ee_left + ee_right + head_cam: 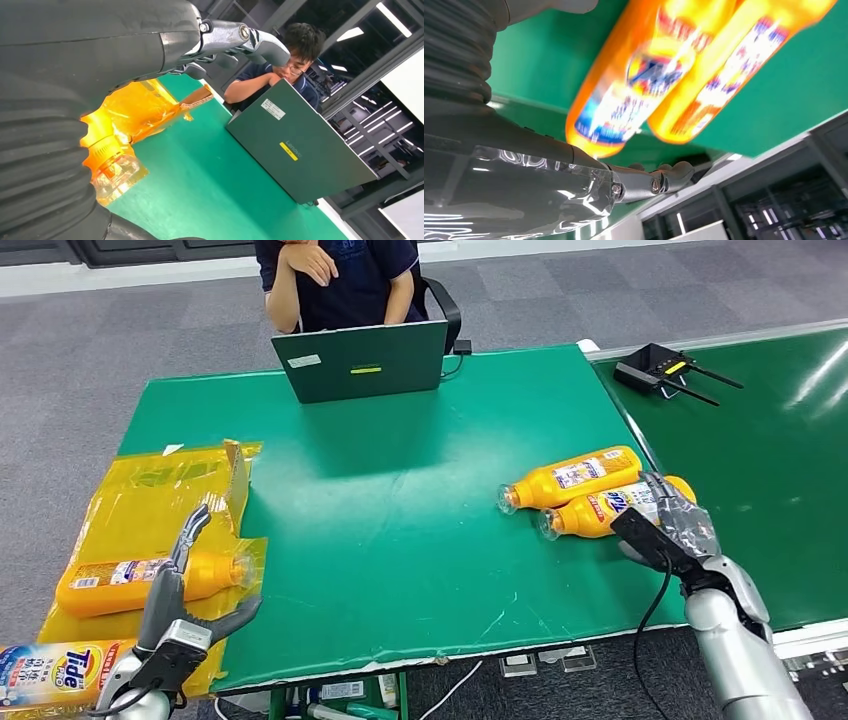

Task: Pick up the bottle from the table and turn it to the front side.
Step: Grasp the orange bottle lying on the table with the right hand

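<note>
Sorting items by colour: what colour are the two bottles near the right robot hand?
Orange, with white and blue labels; clearest in the head view.

Silver arms, grey ribbed wrist covers, right hand (668, 525) plastic-wrapped, black cable

A robotics lab or test room, set up inside an office-style space; grey carpet tiles (120, 350) cover the floor; a green mat lies over the surface (400, 500), its front edge scuffed and torn; a person (340, 280) sits at the far side behind an open dark green laptop (362, 362); a second green surface (760, 440) stands just beside, carrying a black device with antennas (660, 370); the left wrist view shows long ceiling strip lights (395, 12) and dark-framed glass panels (380, 135) behind the person.
</note>
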You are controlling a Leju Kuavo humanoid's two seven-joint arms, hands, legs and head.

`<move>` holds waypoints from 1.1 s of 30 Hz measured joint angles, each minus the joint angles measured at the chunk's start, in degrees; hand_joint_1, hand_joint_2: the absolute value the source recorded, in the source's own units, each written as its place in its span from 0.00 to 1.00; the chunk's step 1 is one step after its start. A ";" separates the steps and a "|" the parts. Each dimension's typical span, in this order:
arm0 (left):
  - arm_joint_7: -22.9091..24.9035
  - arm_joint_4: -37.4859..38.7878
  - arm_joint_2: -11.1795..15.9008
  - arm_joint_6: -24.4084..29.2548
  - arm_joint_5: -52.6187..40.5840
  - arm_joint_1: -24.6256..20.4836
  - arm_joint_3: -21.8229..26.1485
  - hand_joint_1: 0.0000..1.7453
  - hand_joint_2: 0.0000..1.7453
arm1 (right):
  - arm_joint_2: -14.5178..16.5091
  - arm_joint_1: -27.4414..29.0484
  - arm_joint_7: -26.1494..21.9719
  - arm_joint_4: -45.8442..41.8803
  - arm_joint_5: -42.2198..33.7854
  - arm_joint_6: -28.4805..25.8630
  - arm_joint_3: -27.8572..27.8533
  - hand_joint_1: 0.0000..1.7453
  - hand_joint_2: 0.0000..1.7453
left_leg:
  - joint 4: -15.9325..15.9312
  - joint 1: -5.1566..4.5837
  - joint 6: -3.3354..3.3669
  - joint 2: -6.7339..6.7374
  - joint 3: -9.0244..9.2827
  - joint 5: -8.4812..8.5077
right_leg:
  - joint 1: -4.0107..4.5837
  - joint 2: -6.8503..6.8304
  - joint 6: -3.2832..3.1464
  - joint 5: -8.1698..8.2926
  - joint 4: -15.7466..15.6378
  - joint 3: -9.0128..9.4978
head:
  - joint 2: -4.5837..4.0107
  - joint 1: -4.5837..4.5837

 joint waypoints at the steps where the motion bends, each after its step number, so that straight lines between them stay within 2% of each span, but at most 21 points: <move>1: -0.01 0.01 -0.03 -0.06 0.01 0.01 0.00 0.00 1.00 | -0.40 -1.04 -0.10 1.33 0.04 -0.02 0.00 0.00 1.00 | 0.00 -0.01 0.01 -0.01 0.00 0.01 | 0.00 0.00 0.01 0.00 0.00 0.01 | 0.00 0.00; 7: -0.03 0.09 -0.04 -0.07 1.08 0.05 -0.02 0.00 1.00 | -1.54 -4.40 -0.81 6.85 0.76 -0.09 0.00 0.00 1.00 | 0.01 -0.03 0.02 -0.03 -0.02 0.01 | 0.00 -0.03 0.01 0.00 0.00 0.02 | 0.00 0.00; 16: -0.06 1.52 0.12 0.82 2.38 -0.52 -0.35 0.00 1.00 | -1.97 -7.78 -0.75 10.47 2.49 -0.01 1.00 0.00 1.00 | 0.01 -0.02 0.01 -0.02 -0.02 0.01 | 0.01 -0.01 0.01 0.00 0.01 0.00 | 0.00 0.00; 26: -0.08 1.93 0.10 0.43 2.36 -0.94 -1.19 0.00 1.00 | -2.11 -11.47 1.93 11.59 6.05 1.32 5.76 0.00 1.00 | 0.01 -0.03 0.02 -0.03 -0.01 0.02 | 0.00 -0.03 0.01 0.01 0.01 0.00 | 0.00 0.00; 33: -0.08 2.50 0.10 0.68 2.91 -1.18 -2.88 0.00 1.00 | -2.75 -13.90 2.10 11.77 6.60 2.51 8.78 0.00 1.00 | 0.01 -0.03 0.02 -0.03 -0.02 0.02 | 0.00 -0.03 0.01 0.01 0.01 0.00 | -0.01 0.00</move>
